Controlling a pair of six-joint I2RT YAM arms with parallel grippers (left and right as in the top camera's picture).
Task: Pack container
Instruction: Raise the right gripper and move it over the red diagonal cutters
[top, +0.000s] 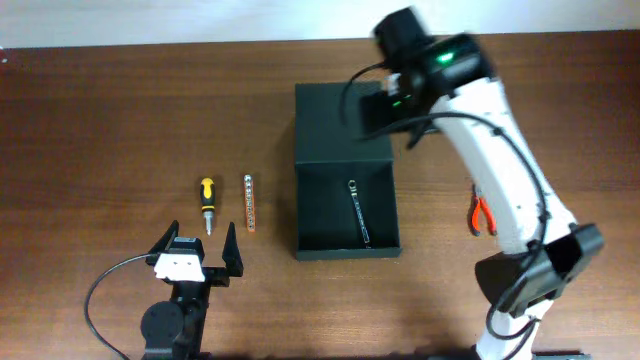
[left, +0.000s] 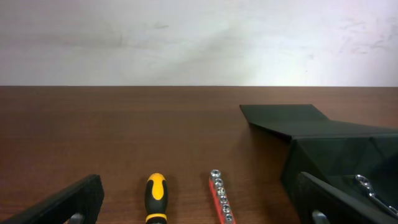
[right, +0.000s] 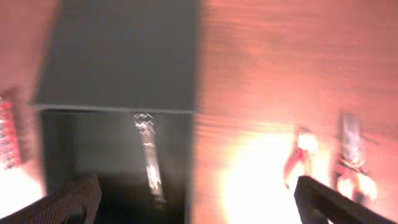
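The black container (top: 345, 240) stands open mid-table, its flap lid (top: 335, 120) lying flat behind it. A silver wrench (top: 359, 211) lies inside; it also shows in the right wrist view (right: 148, 155). A yellow-and-black screwdriver (top: 207, 203) and a red socket rail (top: 250, 215) lie left of the container, and both show in the left wrist view (left: 155, 196) (left: 221, 196). Red-handled pliers (top: 482, 214) lie to its right. My left gripper (top: 196, 250) is open and empty, just short of the screwdriver. My right gripper (right: 196, 202) is open and empty, high above the container's far right side.
The container's far left corner (left: 336, 155) and lid show at the right of the left wrist view. My right arm (top: 500, 170) stretches over the table's right side, above the pliers. The right wrist view is blurred and glaring.
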